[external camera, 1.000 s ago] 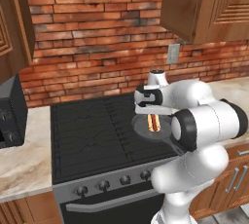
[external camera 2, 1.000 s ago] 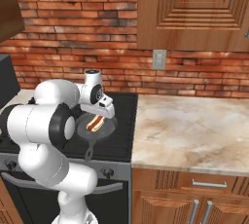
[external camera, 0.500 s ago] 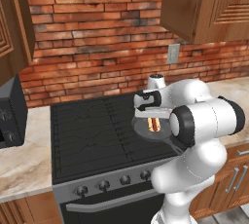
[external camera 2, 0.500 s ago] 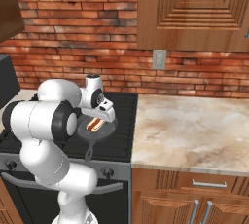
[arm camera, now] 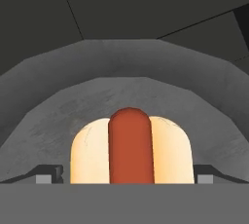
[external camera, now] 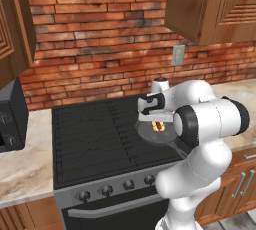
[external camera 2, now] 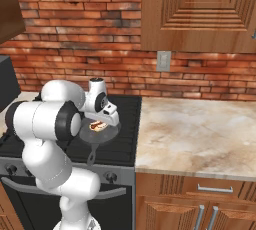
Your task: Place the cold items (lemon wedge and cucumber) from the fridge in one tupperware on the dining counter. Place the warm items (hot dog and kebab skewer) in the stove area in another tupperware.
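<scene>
In the hand view, the two finger tips of the gripper (arm camera: 129,175) are seen at the lower left and lower right of the frame, spread wide with the hot dog (arm camera: 130,150) lying between them at lower centre. The jaws stand fully apart on either side of the bun; contact with it cannot be made out, and nothing appears to be gripped. The hot dog rests in a dark grey skillet (arm camera: 53,116), whose curved rim arcs across the middle of that frame.

In the left base view, the hot dog (external camera: 158,126) is found just right of centre, in the skillet (external camera: 150,135) on the right side of the black stove area (external camera: 95,139), with the gripper (external camera: 157,120) lowered directly over it. In the right base view, the same skillet (external camera 2: 102,133) sits left of centre, its handle pointing toward the lower edge of the frame. Further back, a brick wall (external camera: 100,49) is seen, and a beige stone counter (external camera 2: 200,134) lies to the right.
</scene>
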Tool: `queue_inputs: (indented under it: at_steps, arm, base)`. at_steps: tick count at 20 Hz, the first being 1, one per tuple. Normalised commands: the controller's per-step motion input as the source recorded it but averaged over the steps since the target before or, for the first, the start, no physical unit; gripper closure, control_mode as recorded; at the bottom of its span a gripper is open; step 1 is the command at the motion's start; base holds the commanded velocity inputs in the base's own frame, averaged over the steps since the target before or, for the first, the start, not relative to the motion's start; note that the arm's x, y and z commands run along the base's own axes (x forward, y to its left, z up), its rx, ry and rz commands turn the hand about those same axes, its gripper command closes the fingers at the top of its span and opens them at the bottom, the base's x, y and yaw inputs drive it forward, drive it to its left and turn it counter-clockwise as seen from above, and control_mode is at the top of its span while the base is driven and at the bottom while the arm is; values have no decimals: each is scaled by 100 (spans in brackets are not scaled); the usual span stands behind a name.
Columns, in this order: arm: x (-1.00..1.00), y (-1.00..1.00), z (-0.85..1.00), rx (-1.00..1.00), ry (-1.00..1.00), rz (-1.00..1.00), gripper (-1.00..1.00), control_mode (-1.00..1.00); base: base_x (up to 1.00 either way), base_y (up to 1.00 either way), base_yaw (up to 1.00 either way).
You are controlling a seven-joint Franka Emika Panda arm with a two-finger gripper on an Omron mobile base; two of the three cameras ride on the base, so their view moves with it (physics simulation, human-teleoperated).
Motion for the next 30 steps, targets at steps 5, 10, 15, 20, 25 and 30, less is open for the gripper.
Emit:
queue_inputs:
  at_steps: [5,10,15,20,25,30]
  arm:
    - [-2,0,-7,0,0,0,100,-100]
    - [-11,0,-4,0,0,0,100,-100]
    - [-24,0,0,0,0,0,100,-100]
    - [-34,0,7,0,0,-2,100,-100]
    - [-57,0,76,0,-3,-1,100,-100]
    - [-46,0,100,0,15,-9,100,-100]
  base:
    - [0,0,0]
    - [0,0,0]
    - [0,0,0]
    - [0,0,0]
    - [0,0,0]
    - [0,0,0]
